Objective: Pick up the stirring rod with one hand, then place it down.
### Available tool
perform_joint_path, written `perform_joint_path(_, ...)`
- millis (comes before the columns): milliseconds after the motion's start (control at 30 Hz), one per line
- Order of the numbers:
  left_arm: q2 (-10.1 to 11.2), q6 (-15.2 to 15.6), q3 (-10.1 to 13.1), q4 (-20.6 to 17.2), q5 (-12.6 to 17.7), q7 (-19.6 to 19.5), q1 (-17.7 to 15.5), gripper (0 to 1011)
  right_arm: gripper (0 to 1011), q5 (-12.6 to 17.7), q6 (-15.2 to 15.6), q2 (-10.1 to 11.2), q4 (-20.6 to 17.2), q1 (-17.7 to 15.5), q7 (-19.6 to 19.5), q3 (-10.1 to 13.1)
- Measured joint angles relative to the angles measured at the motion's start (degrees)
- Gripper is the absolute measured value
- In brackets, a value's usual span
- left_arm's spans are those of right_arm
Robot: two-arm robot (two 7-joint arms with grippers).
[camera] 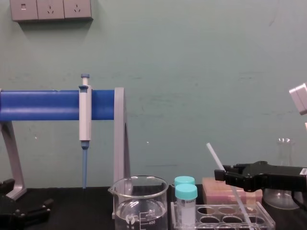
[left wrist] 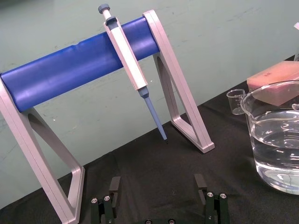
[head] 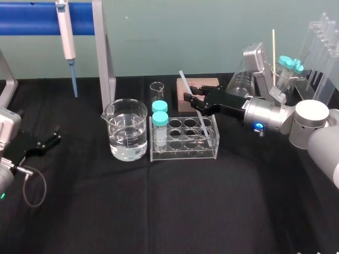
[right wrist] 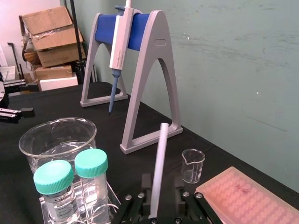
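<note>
Over the clear plastic tube rack (head: 185,154), black right gripper (head: 190,95) was closing around the thin translucent-white stirring rod (head: 184,82), so the grasp wasn't done yet. Next probably needed a straight lift. Left gripper (head: 53,135) sat idle, released.

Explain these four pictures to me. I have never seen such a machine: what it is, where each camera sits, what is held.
This is a two-armed robot at a black table. One picture looks down from its head, one across from its chest, one from each wrist. On the table: a beaker of water, a clear rack with two teal-capped tubes, a pink plate, and a pipette on a blue stand. The right claw is at the stirring rod, which leans with its lower end in the rack; whether it grips is unclear. The left claw rests open at the left.
</note>
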Motion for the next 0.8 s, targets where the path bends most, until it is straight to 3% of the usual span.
perform_joint_path(267,0.00,0.00,0.00,0.00,0.00,0.00,0.00,1000,82,0.00,0.00,0.00,0.00,0.00,0.00,0.00)
perform_joint_path(800,0.00,0.00,0.00,0.00,0.00,0.00,0.00,1000,75,0.00,0.00,0.00,0.00,0.00,0.00,0.00)
